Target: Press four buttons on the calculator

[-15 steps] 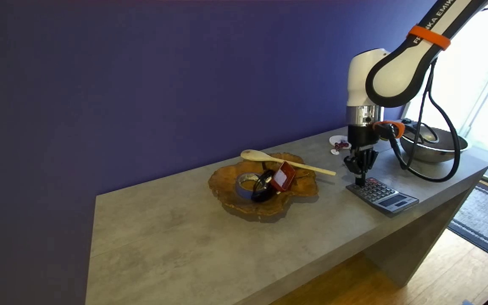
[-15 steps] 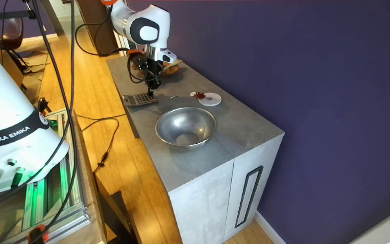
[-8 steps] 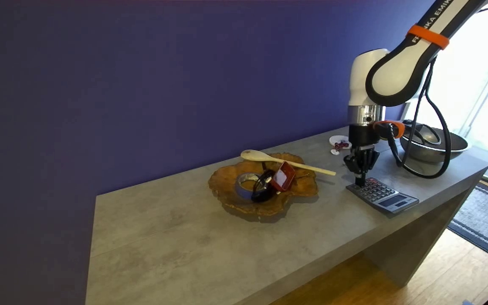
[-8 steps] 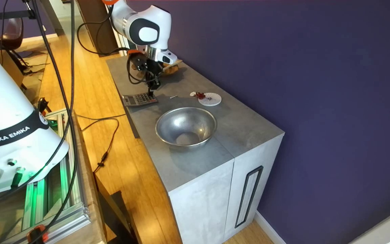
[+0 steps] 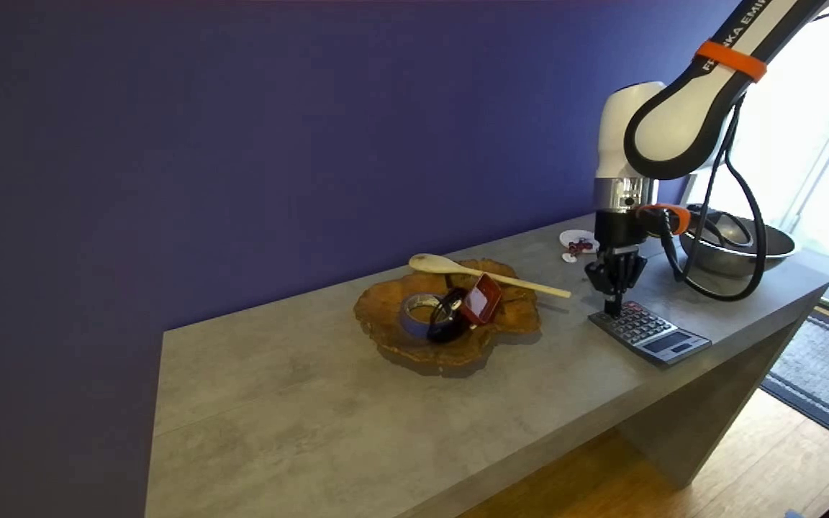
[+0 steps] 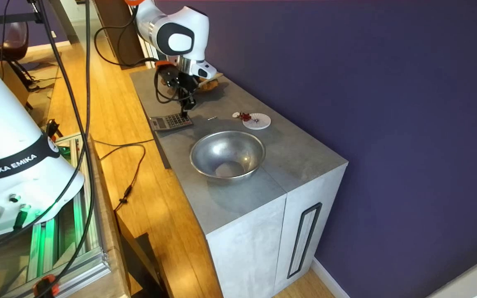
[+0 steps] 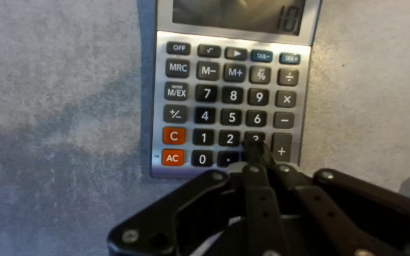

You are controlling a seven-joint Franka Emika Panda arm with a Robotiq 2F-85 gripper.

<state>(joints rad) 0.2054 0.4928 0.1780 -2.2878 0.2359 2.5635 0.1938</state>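
The calculator (image 7: 222, 105) lies face up on the counter (image 5: 299, 403), close to the edge, with its display end toward that edge and the bowl (image 6: 228, 155) and dish (image 5: 382, 309) to either side along the top. The tool (image 7: 256, 144) points down at a slight tilt over the far end of the keypad, narrow, its fingers (image 7: 252, 153) drawn together with nothing between them. In the wrist view the tips cover the lower part of the 3 key (image 7: 254, 135) and the spot beside the dot key (image 7: 228, 159), where equals probably sits. They are touching the keys or just above them; whether one is pressed down cannot be told.

The display (image 7: 238, 16) seems to read 10, so some presses have most likely registered, but the number alone does not give their count. If it is two typed digits, the task is about half done, with two presses left. If it is the answer to a short sum, the press under the tips is likely the fourth, and only lifting clear remains. With the tips over the likely equals spot, the second reading looks the better one.
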